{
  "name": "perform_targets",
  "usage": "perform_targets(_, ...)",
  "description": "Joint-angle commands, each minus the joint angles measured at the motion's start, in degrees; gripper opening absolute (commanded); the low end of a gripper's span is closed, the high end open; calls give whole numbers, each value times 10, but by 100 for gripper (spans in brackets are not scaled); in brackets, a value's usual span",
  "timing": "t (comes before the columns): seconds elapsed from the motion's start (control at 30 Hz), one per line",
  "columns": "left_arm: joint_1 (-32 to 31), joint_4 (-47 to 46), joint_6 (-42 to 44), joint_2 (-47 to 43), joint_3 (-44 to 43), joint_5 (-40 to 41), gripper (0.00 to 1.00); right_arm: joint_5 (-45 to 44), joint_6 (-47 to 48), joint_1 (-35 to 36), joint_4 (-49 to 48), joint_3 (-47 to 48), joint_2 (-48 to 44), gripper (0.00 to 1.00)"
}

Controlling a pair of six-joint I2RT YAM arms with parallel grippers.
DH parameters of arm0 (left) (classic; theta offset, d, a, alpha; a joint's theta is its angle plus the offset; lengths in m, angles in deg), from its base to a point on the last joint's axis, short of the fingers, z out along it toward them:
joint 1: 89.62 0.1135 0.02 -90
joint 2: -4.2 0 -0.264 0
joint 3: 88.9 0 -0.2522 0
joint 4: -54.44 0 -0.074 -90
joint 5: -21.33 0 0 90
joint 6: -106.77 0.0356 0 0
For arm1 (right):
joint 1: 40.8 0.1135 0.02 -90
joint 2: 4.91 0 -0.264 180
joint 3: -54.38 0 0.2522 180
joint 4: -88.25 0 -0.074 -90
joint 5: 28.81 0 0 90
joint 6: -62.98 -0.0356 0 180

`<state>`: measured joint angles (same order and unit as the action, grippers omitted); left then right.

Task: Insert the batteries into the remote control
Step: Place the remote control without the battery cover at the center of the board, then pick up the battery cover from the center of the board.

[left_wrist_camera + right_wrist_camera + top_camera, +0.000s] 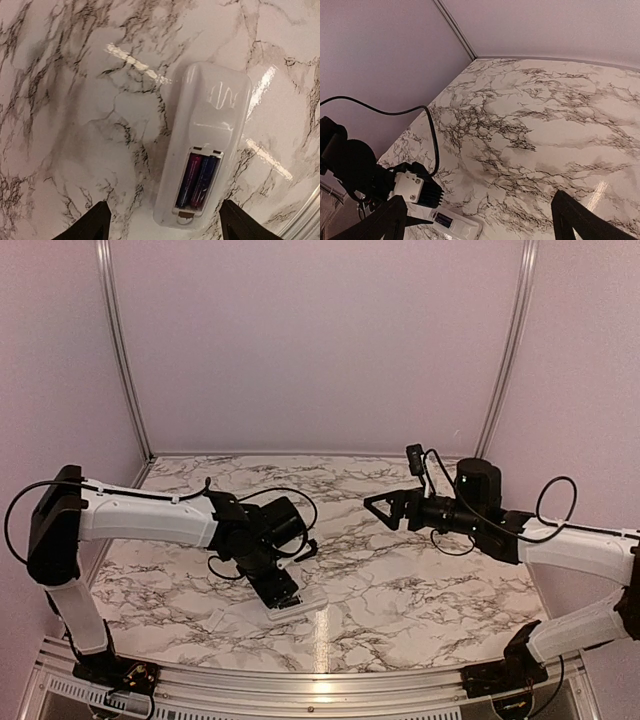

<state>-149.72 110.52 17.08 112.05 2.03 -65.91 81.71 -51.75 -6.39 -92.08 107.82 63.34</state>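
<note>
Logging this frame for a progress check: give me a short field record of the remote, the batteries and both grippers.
remote control: lies back side up on the marble table, battery compartment uncovered
batteries: two, side by side inside the compartment
left gripper: open, over the remote's compartment end, one finger on either side, no contact visible
right gripper: open, empty, raised above the table, well away from the remote
task status: batteries appear loaded; no cover on the compartment

White arms, black joints, looping cables.
</note>
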Motion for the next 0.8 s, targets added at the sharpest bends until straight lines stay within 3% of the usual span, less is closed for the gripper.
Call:
perform_targets(0.0,34,-26,-122,-139,78,45,75,55,17,-6,-14,18,35,99)
perform_targets(0.13,56,-5,-222,-215,172,51,63,85,8,-6,-36,20,55,99)
perform_targets(0.3,80,32,-286,-237,247,36,46,123,-9,-6,-76,18,80,97)
perform_targets(0.43,94,48,-287,-211,240,38,38,142,-16,-6,-82,23,99,94)
perform_targets(0.77,101,35,-252,-155,211,12,29,149,-13,-6,-78,23,99,89)
